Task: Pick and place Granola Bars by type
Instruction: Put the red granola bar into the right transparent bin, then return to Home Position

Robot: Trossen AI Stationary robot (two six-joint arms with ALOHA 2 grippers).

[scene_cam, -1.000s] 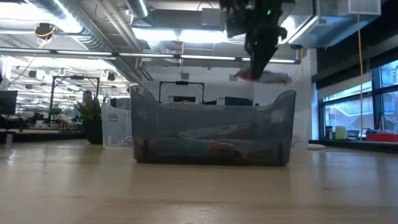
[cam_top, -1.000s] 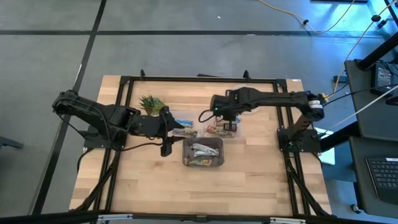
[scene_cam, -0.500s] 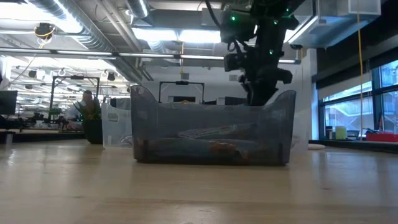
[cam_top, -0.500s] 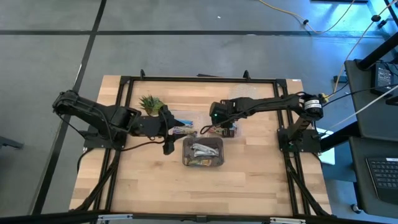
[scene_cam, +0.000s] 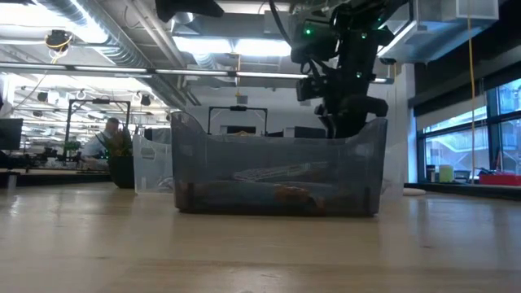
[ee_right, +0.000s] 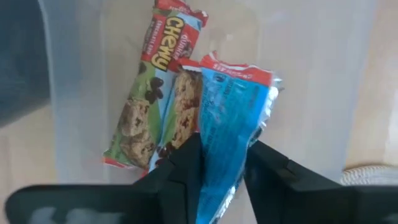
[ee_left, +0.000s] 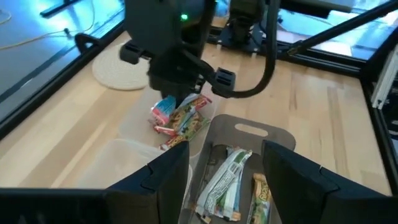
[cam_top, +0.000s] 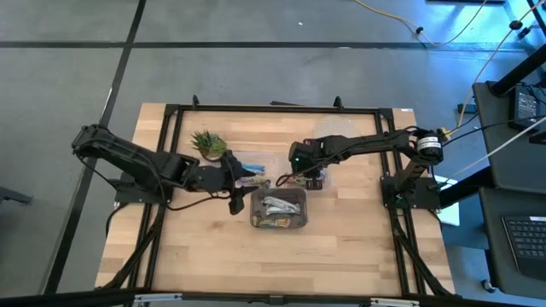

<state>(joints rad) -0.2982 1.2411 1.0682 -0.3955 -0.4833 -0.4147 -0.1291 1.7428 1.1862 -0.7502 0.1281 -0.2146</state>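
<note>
Right hand [ee_right: 221,168] grips blue bar [ee_right: 230,124] over clear bin [ee_right: 323,74].

**Materials and surfaces on the table**

The table [cam_top: 341,247] is light wood with a smooth, slightly shiny finish. The bin [scene_cam: 277,175] is grey, half-transparent plastic. The Granola Bars [ee_right: 186,99] have glossy, wrinkled foil wrappers. The coaster [ee_left: 121,70] looks woven and rough. The right gripper [ee_right: 214,171] has matt dark fingers [ee_right: 180,174].
</note>
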